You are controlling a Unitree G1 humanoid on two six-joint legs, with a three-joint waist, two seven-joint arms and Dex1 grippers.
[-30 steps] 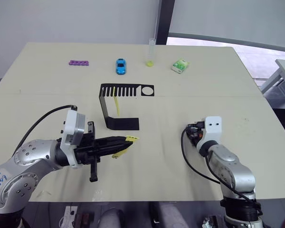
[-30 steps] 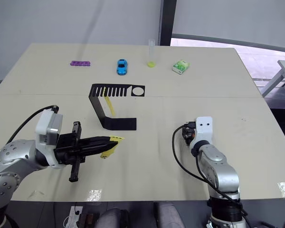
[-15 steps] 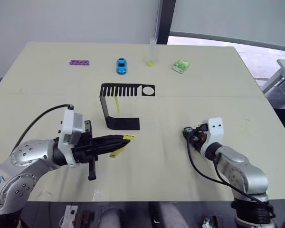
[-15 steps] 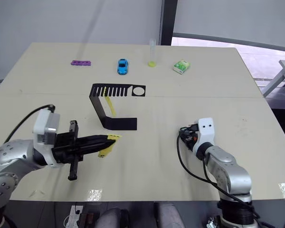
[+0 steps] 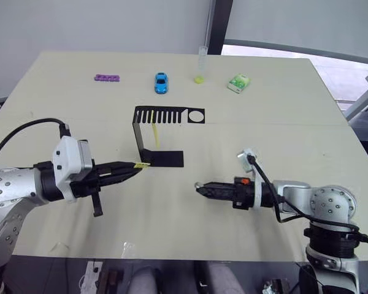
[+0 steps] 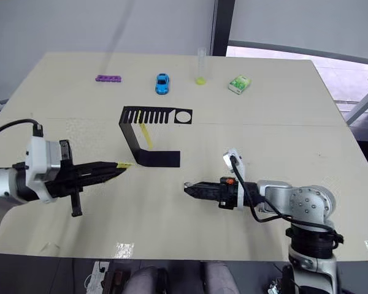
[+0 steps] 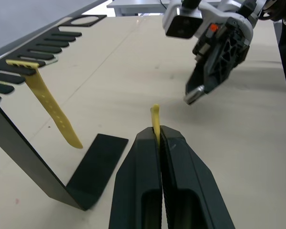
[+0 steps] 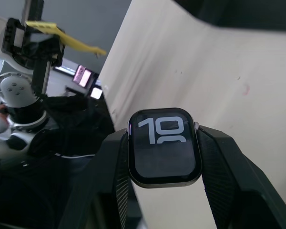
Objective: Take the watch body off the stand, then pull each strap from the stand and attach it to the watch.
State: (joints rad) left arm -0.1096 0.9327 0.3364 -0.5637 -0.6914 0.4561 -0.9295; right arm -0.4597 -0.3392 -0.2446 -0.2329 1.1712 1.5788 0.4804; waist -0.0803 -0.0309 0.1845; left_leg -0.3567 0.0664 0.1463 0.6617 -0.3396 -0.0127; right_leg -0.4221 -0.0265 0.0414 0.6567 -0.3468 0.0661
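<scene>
The black stand [image 5: 165, 115] sits mid-table, and one yellow strap [image 5: 155, 135] hangs from a slot in its top plate. My left gripper [image 5: 137, 167] hovers just left of the stand's base, shut on the other strap [image 7: 155, 119], whose short end pokes out past the fingertips. My right gripper [image 5: 198, 187] points left across the table's middle, a little right of the left gripper's tip. It is shut on the watch body [image 8: 164, 148], a black square case with white digits on its screen, clamped between both fingers [image 8: 224, 162].
Along the far edge lie a purple piece [image 5: 107, 78], a blue toy car [image 5: 162, 82], a clear tube with a yellow tip [image 5: 200, 67] and a green-white packet [image 5: 238, 83]. Black cables trail from both wrists.
The right arm has swung its gripper out to the left, from close by its own side toward the table's middle. The left gripper has drawn back left with the strap.
</scene>
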